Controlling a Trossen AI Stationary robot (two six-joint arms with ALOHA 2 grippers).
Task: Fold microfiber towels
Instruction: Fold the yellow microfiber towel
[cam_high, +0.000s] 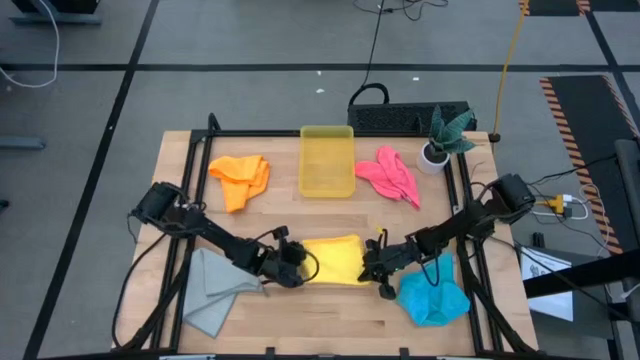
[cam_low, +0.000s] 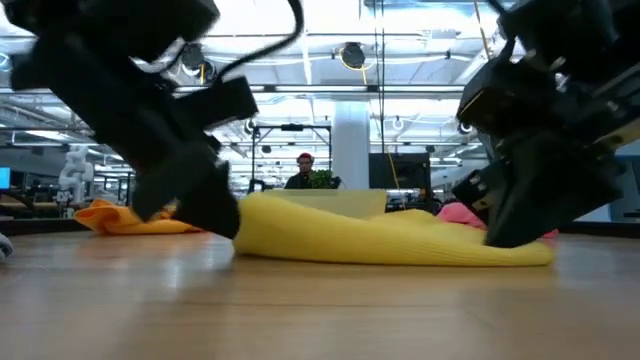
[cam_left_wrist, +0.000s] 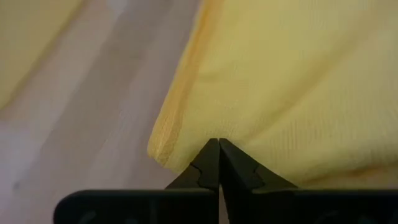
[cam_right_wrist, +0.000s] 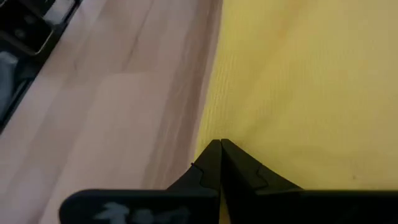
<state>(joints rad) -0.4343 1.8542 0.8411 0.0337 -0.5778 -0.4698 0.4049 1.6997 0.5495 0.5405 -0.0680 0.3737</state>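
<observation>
open-plan lab: ceiling strip lights (cam_low: 300, 40), taped floor (cam_high: 250, 67)

- The left arm reaches in low from the left side toward the middle, its left gripper (cam_high: 297, 266) down near the worktop with fingertips (cam_left_wrist: 219, 163) pressed together.
- The right arm mirrors it from the right; the right gripper (cam_high: 375, 262) is likewise closed, fingertips (cam_right_wrist: 220, 163) meeting.

— Where are the towels lying?
— The yellow towel (cam_high: 335, 260) is lying folded at the table's front middle. The grey towel (cam_high: 212, 290) is lying beside it, the blue towel (cam_high: 434, 296) opposite, the orange towel (cam_high: 240, 178) and pink towel (cam_high: 388, 174) behind.
</observation>
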